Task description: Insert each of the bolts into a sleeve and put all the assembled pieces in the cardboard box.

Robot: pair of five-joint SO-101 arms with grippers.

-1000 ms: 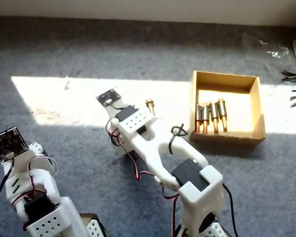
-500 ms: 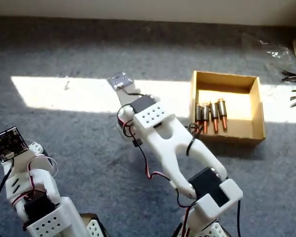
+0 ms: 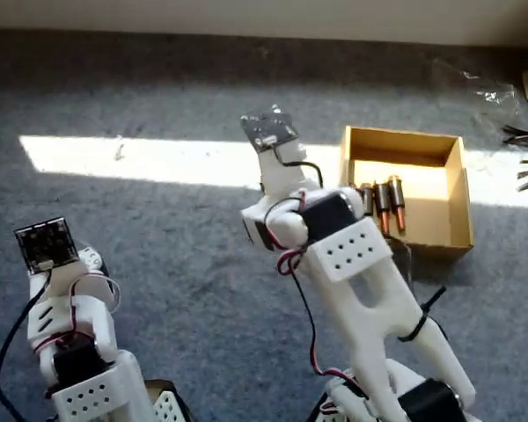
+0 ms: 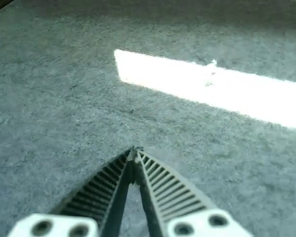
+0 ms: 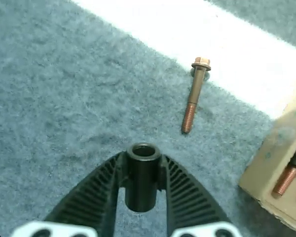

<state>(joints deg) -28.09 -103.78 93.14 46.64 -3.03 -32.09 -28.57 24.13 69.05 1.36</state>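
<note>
One sleeve sits gripped in the right pincer, near a bolt.

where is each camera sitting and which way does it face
High view: fixed overhead, looking down on the left arm, right arm and cardboard box.
Left wrist view: on the left wrist, looking along the shut left gripper at bare carpet.
Right wrist view: on the right wrist, looking past the right gripper, shut on a sleeve, toward a loose bolt.
Shared: high and right wrist views both show the box's assembled pieces.
</note>
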